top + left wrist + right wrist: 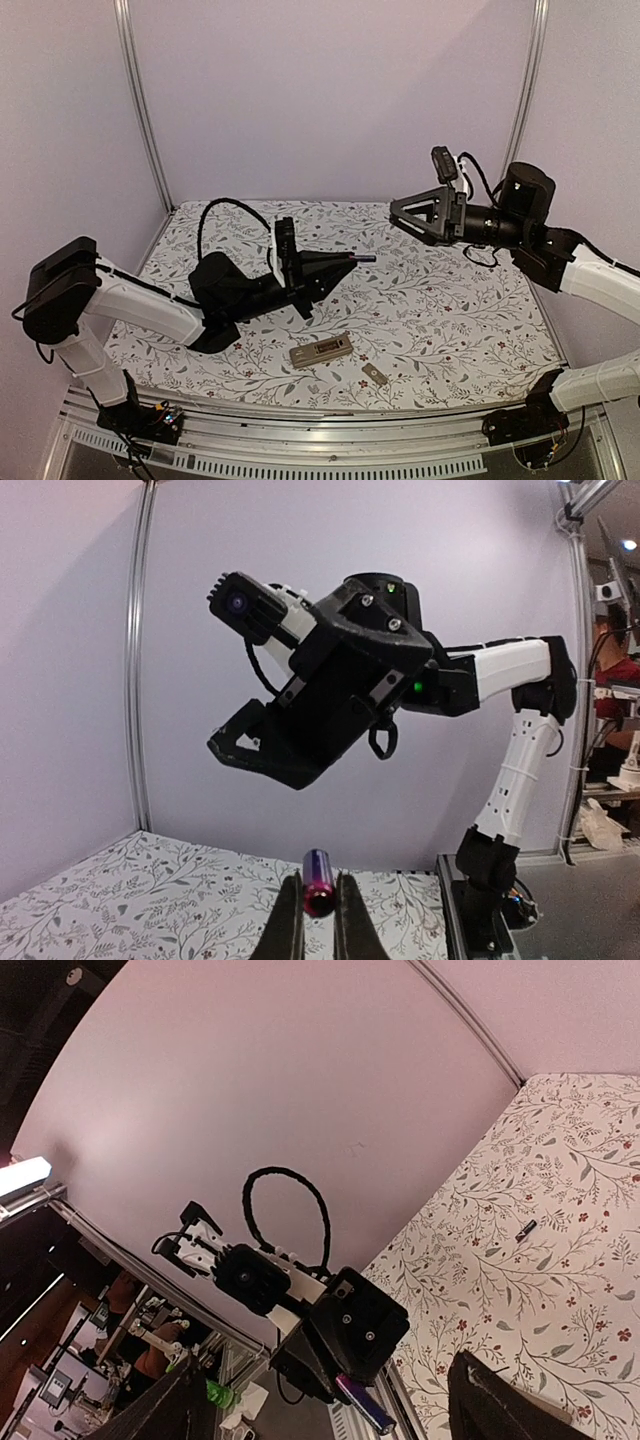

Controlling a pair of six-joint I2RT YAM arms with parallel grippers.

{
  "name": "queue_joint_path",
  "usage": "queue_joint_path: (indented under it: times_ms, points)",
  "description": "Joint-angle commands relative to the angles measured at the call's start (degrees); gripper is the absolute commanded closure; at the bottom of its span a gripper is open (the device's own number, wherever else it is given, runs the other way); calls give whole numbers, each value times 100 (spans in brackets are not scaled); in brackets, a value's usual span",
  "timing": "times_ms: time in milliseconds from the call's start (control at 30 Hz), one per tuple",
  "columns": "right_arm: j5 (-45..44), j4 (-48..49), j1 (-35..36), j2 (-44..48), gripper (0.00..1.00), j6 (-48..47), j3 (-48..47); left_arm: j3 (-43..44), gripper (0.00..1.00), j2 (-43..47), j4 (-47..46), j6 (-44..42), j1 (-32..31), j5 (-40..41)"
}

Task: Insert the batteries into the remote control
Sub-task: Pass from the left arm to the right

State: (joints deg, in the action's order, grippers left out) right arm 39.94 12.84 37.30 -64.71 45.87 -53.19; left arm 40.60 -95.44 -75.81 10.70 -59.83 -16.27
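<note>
Gripping the first battery (319, 885) between two fingers (290, 925) drawn in narrow on either side of it, the left gripper (352, 258) hangs in the air over the middle of the table (450, 320). It points toward the right arm. In the left wrist view this battery stands up out of the fingertips, a dark purplish cylinder with a reddish end facing the camera. In the top view it sticks out past the tips.

There are two batteries in all. The second battery (526, 1229) shows only in the right wrist view, as a tiny dark cylinder lying loose on the flowered cloth. It is well apart from both arms.

The right gripper (396, 212) is raised over the back right part of the table and faces the left gripper across a gap. Its pincer is wide: one finger (485, 1405) sits at the lower right of its own camera view and the other at the lower left.

One remote control (322, 351) lies flat near the front edge of the table with its tan-grey side up. It sits below the left gripper and touches neither arm. One small flat grey cover piece (374, 375) lies just to its right and a little nearer the front edge, apart from the remote control.
</note>
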Motion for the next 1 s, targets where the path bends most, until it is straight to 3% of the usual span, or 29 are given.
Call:
queue_joint_path:
  times_ms: [0, 67, 200, 267, 633, 700, 800, 867, 967]
  points:
    - [-58, -361, 76, -262, 19, -106, 111, 40, 100, 260, -1402, -538, -127, 417]
    - [152, -298, 83, -385, 22, -166, 34, 24, 100, 243, -1477, -568, -130, 412]
    - [237, -487, 225, -668, 43, -336, -240, 121, 100, 149, -1482, -618, -127, 312]
    - [241, -608, 331, -752, 48, -511, -390, 133, 100, 124, -1564, -681, -128, 308]
    - [716, -495, 416, -605, 51, -1058, -502, 403, 100, 141, -1406, -291, -73, 2]
    - [583, -1025, 419, -461, 46, -1633, -716, 495, 100, 241, -1125, -171, -64, -46]
    - [-255, -1936, 419, -1, 41, -3570, -956, 533, 100, 445, -782, -87, -60, -127]
    - [-230, -2001, 413, 212, 41, -4736, -1001, 531, 100, 566, -614, -62, -40, -115]
    - [-39, -1993, 440, 418, 43, -5772, -932, 499, 100, 648, -475, -8, -21, -81]
